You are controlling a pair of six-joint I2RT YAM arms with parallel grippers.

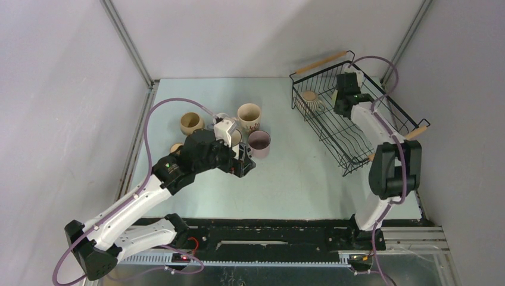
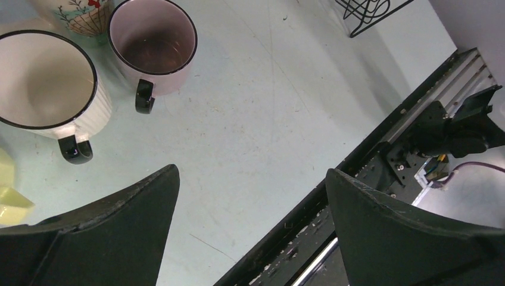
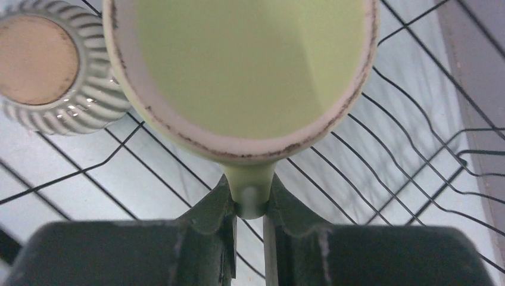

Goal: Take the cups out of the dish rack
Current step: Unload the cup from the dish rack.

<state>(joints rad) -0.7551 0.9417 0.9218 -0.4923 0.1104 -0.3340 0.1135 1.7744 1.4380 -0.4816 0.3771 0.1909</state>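
My right tool (image 3: pixel 250 205) pinches the handle of the pale yellow-green cup (image 3: pixel 250 65) inside the dish rack (image 1: pixel 345 146), far right, beside a ribbed cup (image 3: pixel 44 68). My left tool (image 2: pixel 250 220) gapes wide above the worktop (image 2: pixel 268 119), beside the pink cup (image 2: pixel 153 44).

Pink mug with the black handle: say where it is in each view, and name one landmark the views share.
Top external: pink mug mid-table, just below the floral cup.
Left wrist: pink mug at top left, beside the white ribbed mug.
Right wrist: not in it.
Shared landmark: dish rack, far right in top external, top-right corner of left wrist, wires filling right wrist.
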